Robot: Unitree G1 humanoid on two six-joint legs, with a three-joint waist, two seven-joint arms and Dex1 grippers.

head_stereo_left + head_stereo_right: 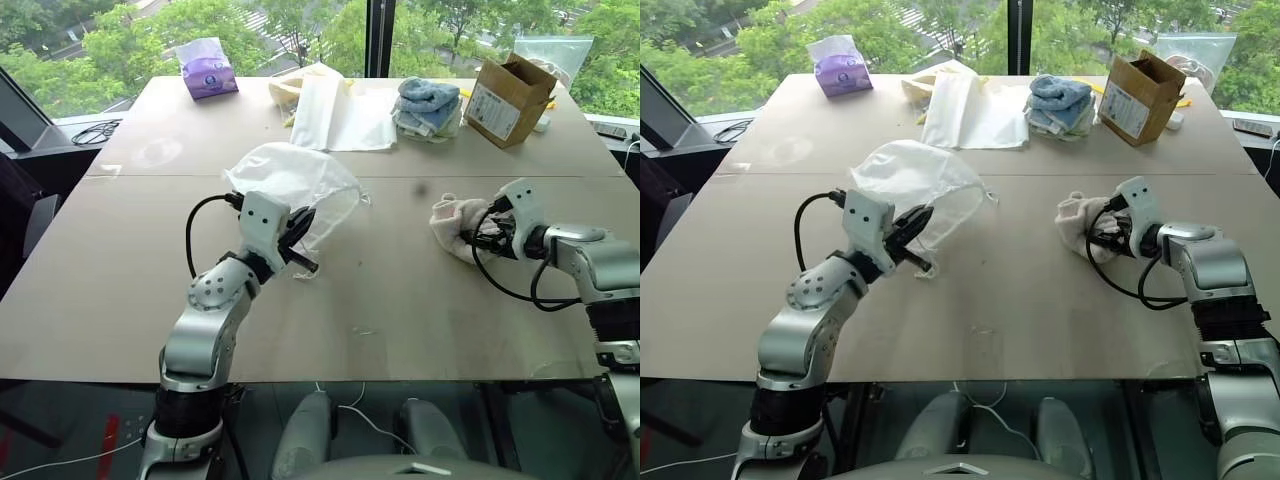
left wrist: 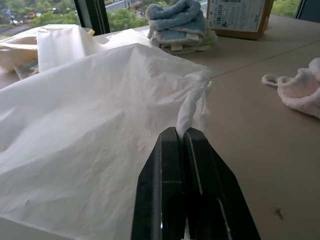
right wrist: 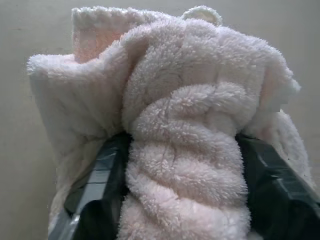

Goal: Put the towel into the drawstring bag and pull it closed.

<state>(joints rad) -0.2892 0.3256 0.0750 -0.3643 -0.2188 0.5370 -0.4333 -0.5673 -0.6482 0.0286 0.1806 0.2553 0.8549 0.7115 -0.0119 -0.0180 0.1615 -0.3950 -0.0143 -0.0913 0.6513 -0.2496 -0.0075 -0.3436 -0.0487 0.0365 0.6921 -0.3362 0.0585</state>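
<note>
The towel is a fluffy cream-pink bundle, bunched into thick folds with a small loop at its top edge, sitting on the right side of the surface. The right gripper has its jaws around the bundle, pressing in from both sides. Over to the left, the drawstring bag lies crinkled, thin and white, and the left gripper has jaws clamped tight on a twisted bit of its rim.
</note>
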